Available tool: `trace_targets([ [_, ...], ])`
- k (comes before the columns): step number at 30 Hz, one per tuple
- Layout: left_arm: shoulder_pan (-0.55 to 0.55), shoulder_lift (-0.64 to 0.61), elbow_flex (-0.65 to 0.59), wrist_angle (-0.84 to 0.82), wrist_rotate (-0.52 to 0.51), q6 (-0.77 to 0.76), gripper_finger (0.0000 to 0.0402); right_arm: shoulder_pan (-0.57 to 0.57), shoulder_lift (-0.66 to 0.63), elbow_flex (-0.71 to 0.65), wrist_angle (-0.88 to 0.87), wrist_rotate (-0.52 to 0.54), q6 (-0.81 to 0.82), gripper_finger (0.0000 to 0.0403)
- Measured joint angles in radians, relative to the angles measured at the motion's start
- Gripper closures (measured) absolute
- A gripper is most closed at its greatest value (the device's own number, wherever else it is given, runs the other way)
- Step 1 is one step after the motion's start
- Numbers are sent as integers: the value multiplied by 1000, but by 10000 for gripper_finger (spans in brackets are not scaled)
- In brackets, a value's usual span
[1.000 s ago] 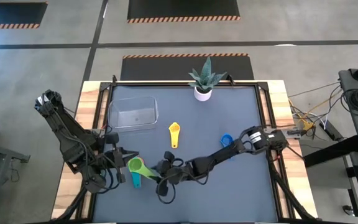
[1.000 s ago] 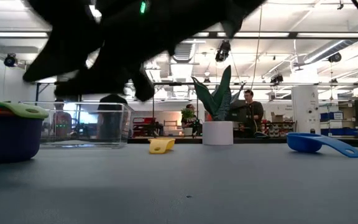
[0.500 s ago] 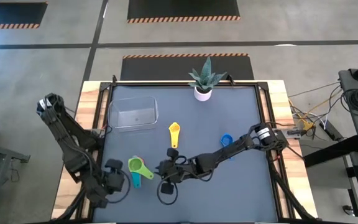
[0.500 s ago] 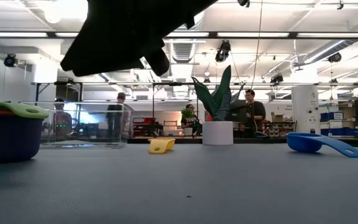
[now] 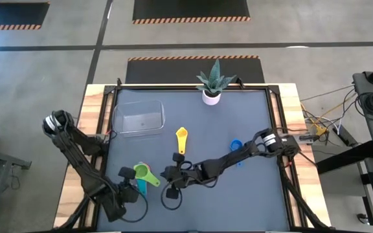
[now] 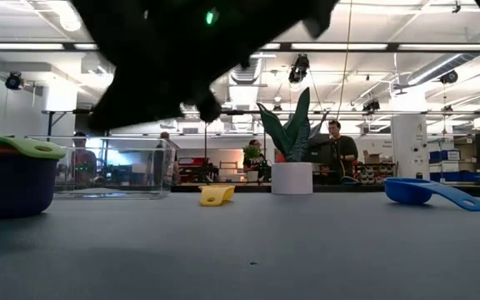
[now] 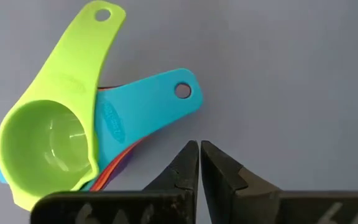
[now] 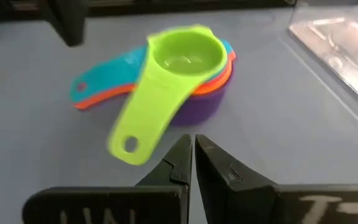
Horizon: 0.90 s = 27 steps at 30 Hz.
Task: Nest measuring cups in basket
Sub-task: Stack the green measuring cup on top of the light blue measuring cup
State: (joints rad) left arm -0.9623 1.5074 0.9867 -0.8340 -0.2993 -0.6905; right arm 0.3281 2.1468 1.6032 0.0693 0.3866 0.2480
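Note:
A nested stack of measuring cups [image 5: 142, 173] rests on its base on the grey mat, left of centre. A green cup [image 7: 48, 143] is on top, with a teal handle [image 7: 148, 106] and orange and purple cups below it. A yellow cup [image 5: 181, 138] and a blue cup [image 5: 236, 146] lie apart on the mat. The clear basket [image 5: 138, 118] stands at the far left. My left gripper [image 7: 199, 155] is shut, pointing down at the mat on the near side of the stack, and touches nothing. My right gripper [image 8: 193, 149] is shut just right of the green handle [image 8: 142, 124] and is also clear of it.
A white pot with a green plant [image 5: 211, 96] stands at the far edge, middle. The mat's right half holds only the blue cup. In the low view people stand in the room behind the table. Wooden table edges frame the mat.
My left gripper has drawn away from the stack toward the table's near edge, sinking and tipping until it points more steeply down. The stack of cups has stayed where it was.

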Motion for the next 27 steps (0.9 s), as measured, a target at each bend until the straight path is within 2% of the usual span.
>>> trace_targets([
  [7,0,62,-2,5,-33,-30,402,-13,32,0,27,7,1,394],
  [21,2,73,-2,12,-84,-47,402,-10,32,0,46,-2,-15,394],
  [27,2,75,-2,13,-84,-64,402,-10,77,0,106,-3,-31,394],
])
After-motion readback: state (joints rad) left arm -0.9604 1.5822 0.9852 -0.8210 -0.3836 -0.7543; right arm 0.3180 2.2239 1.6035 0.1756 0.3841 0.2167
